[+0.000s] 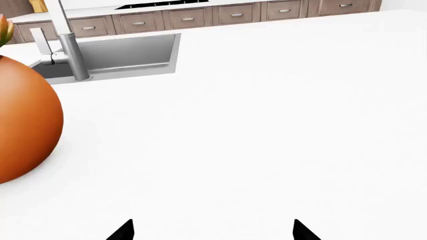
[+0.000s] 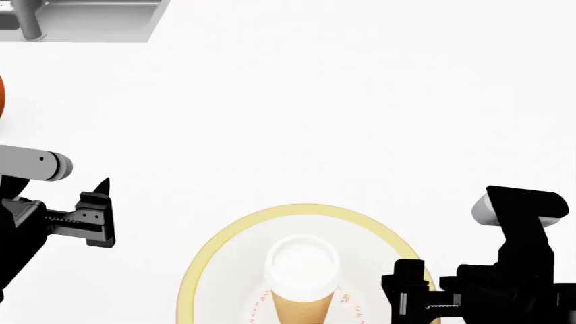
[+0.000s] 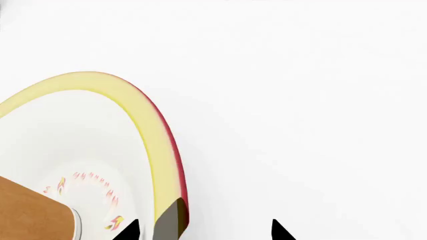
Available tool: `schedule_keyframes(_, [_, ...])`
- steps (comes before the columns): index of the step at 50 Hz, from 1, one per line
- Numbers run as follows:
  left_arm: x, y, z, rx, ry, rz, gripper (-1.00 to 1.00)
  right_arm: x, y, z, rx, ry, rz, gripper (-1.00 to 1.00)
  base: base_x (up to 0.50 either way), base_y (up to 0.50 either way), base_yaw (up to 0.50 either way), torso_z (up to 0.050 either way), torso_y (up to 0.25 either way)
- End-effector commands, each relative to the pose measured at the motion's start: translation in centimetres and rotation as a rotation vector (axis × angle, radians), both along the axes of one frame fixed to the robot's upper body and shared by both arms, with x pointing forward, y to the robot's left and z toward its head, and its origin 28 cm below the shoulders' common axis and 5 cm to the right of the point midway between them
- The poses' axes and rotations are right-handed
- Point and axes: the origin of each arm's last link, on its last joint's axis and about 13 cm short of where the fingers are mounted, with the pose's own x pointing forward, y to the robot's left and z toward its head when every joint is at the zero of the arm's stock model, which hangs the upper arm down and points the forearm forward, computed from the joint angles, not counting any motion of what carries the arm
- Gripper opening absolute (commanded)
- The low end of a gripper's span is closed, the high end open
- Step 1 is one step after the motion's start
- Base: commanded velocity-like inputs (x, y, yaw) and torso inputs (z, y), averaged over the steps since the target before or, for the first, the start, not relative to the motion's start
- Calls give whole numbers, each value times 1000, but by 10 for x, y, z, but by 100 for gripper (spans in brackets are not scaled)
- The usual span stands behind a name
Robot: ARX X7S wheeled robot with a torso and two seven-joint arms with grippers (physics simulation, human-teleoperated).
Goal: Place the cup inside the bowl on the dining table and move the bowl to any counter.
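White kitchen counter [image 2: 360,115] fills the head view, plain and flat. One bowl [image 2: 216,250] sits at the near edge of that view, yellow rim, reddish outer edge, ring of small red-orange marks inside. One cup [image 2: 301,287] stands upright inside the bowl, tan-brown with a white lid, roughly at the bowl's middle. One orange round fruit [image 1: 23,125] rests on the counter well to the left of the bowl, large in the left wrist view, only a sliver in the head view. One steel sink [image 1: 127,52] with one faucet [image 1: 70,47] is set into the surface far beyond the bowl, toward the left; brown cabinet drawers [image 1: 233,14] run behind it.

Two grippers. Left gripper [image 2: 94,212] hangs left of the bowl, well apart from it, fingers spread with bare counter between the tips, holding nothing. Right gripper [image 2: 409,290] sits at the bowl's right rim; in the right wrist view its tips [image 3: 203,232] are parted, and one appears to be just at or over the rim; contact cannot be told.

Open room: wide bare countertop beyond and right of the bowl, also between the bowl and the left gripper. Counter's own edges fall outside the head view.
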Motion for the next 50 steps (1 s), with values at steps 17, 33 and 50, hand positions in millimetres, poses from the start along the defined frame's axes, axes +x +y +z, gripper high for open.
schedule_keyframes(17, [0, 3, 0, -2, 0, 1, 100, -1, 14, -14, 47, 10, 94, -100, 0, 0, 0, 0, 0])
schedule_keyframes(33, [0, 1, -3, 4, 4, 2, 100, -1, 13, -13, 110, -33, 95, -100, 0, 0, 0, 0, 0])
schedule_keyframes(50, [0, 2, -3, 4, 3, 4, 100, 8, 10, 5, 296, -182, -45, -100, 0, 0, 0, 0, 0])
